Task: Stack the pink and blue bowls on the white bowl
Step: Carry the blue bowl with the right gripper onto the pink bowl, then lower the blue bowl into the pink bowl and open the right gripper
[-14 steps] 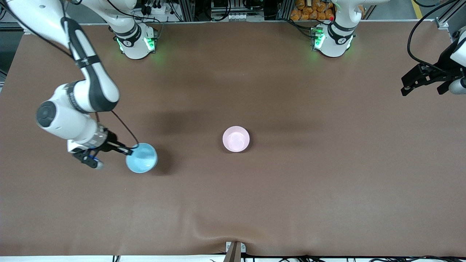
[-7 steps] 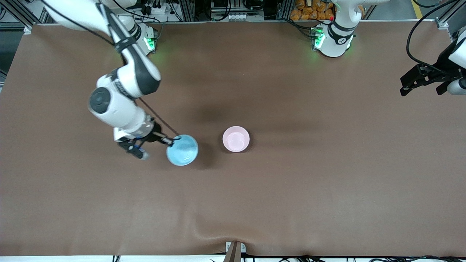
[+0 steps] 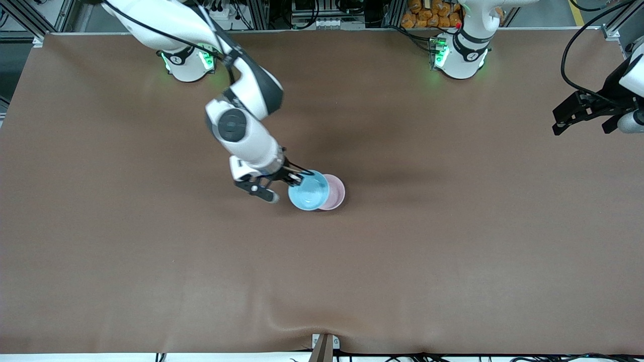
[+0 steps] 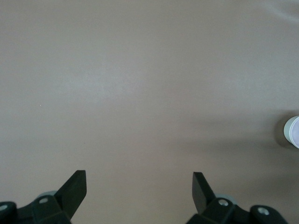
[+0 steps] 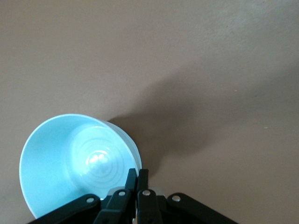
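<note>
The right tool (image 3: 300, 177) pinched the blue bowl (image 3: 308, 190) by its rim, partly over the pink bowl (image 3: 336, 192). The left tool (image 3: 583, 111) waited, spread.

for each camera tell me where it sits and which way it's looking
Front view: high across the table, facing both arms; right claw holds the blue bowl partly over the pink bowl; left claw waits.
Left wrist view: on the left wrist, facing bare table; open claw shows.
Right wrist view: on the right wrist; claw pinches the bowl's rim.
Shared: front and right wrist views show the blue bowl.
</note>
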`<state>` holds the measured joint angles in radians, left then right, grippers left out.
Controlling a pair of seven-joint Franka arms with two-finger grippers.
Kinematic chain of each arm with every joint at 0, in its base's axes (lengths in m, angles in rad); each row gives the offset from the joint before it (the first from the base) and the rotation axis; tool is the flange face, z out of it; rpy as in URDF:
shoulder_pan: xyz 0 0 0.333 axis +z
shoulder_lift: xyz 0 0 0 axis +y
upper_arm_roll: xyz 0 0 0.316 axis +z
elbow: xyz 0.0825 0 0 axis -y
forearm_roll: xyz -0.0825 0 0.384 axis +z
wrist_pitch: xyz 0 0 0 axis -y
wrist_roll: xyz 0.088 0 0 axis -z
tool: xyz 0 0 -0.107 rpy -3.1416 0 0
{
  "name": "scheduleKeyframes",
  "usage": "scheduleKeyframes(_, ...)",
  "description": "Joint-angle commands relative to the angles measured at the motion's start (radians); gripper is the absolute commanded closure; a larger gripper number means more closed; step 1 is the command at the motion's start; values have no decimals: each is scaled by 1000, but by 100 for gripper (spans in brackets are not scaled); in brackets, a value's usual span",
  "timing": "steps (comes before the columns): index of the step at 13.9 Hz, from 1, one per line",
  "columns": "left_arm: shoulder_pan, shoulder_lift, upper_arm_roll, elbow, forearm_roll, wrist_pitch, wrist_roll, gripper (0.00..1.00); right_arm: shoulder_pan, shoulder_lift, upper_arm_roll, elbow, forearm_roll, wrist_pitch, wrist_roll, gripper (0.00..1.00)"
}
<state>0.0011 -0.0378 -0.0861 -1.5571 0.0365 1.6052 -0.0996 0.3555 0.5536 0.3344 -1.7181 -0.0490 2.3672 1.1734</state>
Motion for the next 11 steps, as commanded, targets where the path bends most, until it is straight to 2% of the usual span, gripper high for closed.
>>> scheduleKeyframes(1,0,-11,6,-15,-20,13,21,0,51,117,-8,109,-142,-6,155,100)
scheduleKeyframes(11,-4,-14,6,-21,-20,13,21,0,85,123,8,97,-153,-10,198,100)
